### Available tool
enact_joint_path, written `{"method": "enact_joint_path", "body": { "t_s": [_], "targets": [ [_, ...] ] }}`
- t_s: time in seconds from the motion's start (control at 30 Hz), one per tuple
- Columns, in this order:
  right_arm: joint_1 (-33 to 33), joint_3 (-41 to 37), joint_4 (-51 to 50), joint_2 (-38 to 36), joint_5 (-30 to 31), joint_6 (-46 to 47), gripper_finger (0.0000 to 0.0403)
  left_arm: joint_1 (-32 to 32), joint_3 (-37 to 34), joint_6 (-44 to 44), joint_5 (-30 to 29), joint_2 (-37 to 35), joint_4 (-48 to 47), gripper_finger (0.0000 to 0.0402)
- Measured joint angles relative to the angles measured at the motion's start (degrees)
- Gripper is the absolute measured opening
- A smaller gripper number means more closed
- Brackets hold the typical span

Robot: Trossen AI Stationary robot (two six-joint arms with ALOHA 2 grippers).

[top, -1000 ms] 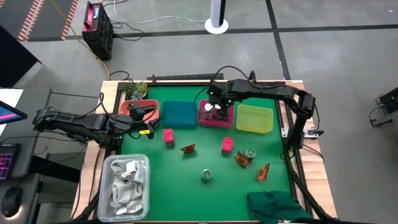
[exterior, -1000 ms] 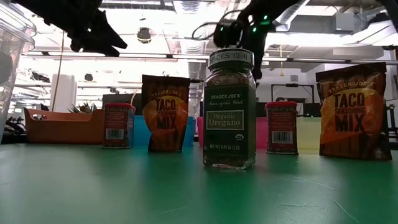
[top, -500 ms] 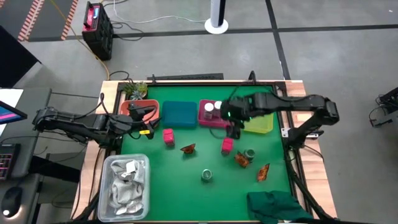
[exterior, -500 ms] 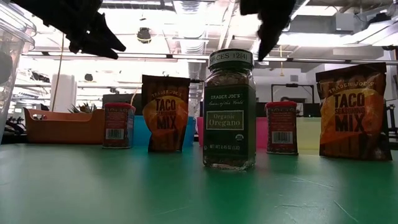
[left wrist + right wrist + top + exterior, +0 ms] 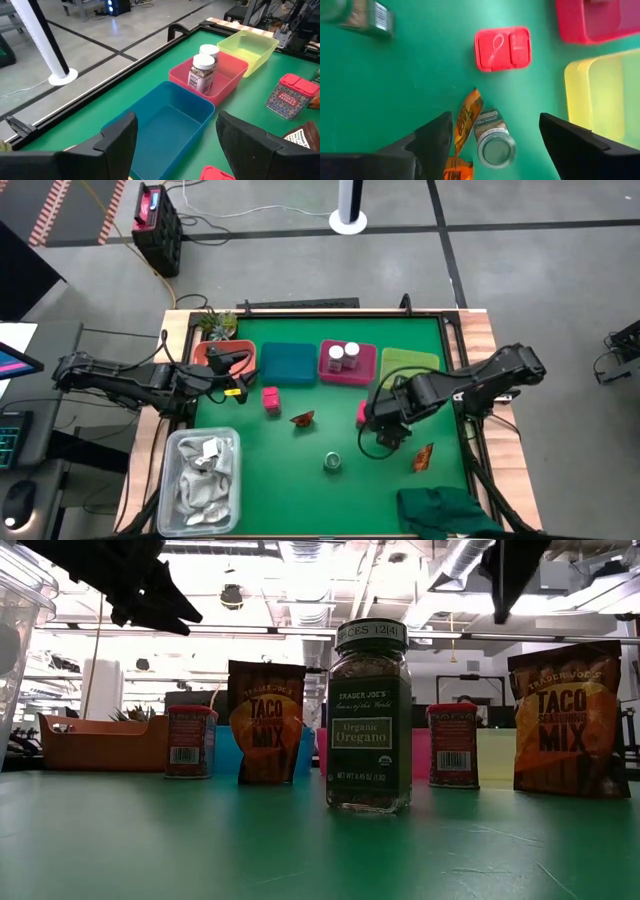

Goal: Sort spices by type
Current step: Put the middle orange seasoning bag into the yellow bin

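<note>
High view: right gripper (image 5: 385, 430) sits over the right-centre of the green tabletop (image 5: 300, 455), above a packet and jar it hides here; a pink tin (image 5: 362, 413) is just beside it, another packet (image 5: 423, 457) nearby to its right, a glass jar (image 5: 332, 463) further left. Second pink tin (image 5: 270, 399) and a third packet (image 5: 302, 418) lie left of centre. Two white-capped jars (image 5: 343, 356) stand in the red bin (image 5: 364, 368), between the blue bin (image 5: 288, 364) and the yellow bin (image 5: 408, 362). Left gripper (image 5: 232, 360) waits at the tabletop's left rear, by the blue bin. Low view: oregano jar (image 5: 369, 718) in front, taco packets (image 5: 266, 722) and pink tins (image 5: 191, 741) behind; both arms are dark shapes overhead. Left wrist view: left gripper (image 5: 175, 137) spread wide, empty, above the blue bin (image 5: 165, 122). Right wrist view: right gripper (image 5: 495, 145) wide apart, holding nothing; a round jar (image 5: 493, 141) and a packet (image 5: 466, 120) lie between its fingers, below them, a pink tin (image 5: 502, 48) just beyond.
</note>
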Motion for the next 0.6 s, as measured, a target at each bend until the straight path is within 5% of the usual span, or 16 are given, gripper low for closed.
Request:
{"method": "enact_joint_path", "body": {
  "t_s": [0.6],
  "targets": [
    [-0.7, -9.05, 7.76, 0.95, -4.96, 2.64, 0.0296, 0.0, 0.0, -2.13, 0.7, -0.01, -1.95, 0.0256]
  ]
}}
